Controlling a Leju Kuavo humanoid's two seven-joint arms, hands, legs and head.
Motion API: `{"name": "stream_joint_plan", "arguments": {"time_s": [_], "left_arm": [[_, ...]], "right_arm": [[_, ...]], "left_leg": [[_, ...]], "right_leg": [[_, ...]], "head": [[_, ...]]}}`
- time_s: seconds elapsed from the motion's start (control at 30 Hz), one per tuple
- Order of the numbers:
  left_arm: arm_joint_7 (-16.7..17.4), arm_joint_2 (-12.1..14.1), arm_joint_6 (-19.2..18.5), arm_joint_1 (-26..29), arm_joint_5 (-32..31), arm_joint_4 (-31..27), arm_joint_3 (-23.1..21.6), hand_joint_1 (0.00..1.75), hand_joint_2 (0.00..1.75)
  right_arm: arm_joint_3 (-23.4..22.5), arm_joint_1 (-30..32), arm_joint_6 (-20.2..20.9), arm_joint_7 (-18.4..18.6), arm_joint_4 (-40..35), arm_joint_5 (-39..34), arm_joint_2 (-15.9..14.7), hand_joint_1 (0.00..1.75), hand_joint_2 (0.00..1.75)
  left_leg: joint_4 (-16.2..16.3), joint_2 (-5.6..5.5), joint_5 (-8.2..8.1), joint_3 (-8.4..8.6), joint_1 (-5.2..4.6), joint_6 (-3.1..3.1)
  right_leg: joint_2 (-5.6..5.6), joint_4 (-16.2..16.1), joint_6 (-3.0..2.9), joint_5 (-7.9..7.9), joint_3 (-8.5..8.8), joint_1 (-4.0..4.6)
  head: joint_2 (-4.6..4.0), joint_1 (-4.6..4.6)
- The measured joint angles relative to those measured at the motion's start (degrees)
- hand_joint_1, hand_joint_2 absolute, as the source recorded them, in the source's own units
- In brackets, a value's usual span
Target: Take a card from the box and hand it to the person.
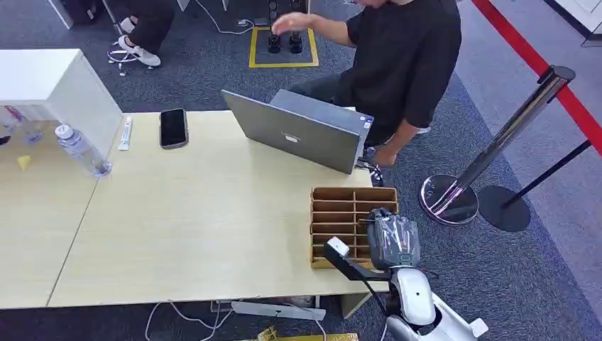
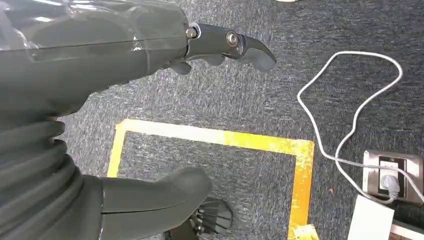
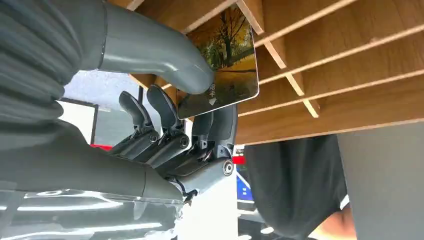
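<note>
Fingers (image 3: 170, 120) and thumb of the right hand (image 1: 392, 238) pinch a card (image 3: 227, 65) (an autumn tree scene), still partly inside a slot of the wooden box (image 1: 337, 206) at the worktop's (image 1: 199, 227) near right corner. Beyond, the person (image 1: 405, 64) sits far right. Left hand (image 2: 100, 115) hangs open over carpet.

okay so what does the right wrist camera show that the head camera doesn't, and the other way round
Right wrist view alone: the card, printed with autumn trees, pinched between the right hand's thumb and fingers among the dividers.

Head view alone: the table, a phone, a water bottle.

Both: the right hand, the wooden box, the laptop, the person in black.
</note>
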Motion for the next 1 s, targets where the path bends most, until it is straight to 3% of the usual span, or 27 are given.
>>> {"name": "stream_joint_plan", "arguments": {"time_s": [0.83,1.0], "left_arm": [[-0.68,0.0,0.15,0.17,0.15,0.0,0.0,0.0,1.75],[-0.68,0.0,0.09,0.17,0.15,0.0,0.0,0.0,1.75]], "right_arm": [[-0.2,-0.1,-1.64,-3.02,-4.0,-2.1,-0.02,1.43,1.75],[-0.35,-0.4,-1.49,-3.23,-4.65,-0.31,-0.35,1.52,1.75]], "left_leg": [[0.0,0.0,0.0,0.0,0.0,0.0],[0.0,0.0,0.0,0.0,0.0,0.0]], "right_leg": [[0.0,0.0,0.01,0.01,0.0,0.0],[0.0,0.0,0.01,0.01,0.0,0.0]], "head": [[0.0,0.0],[0.0,0.0]]}}
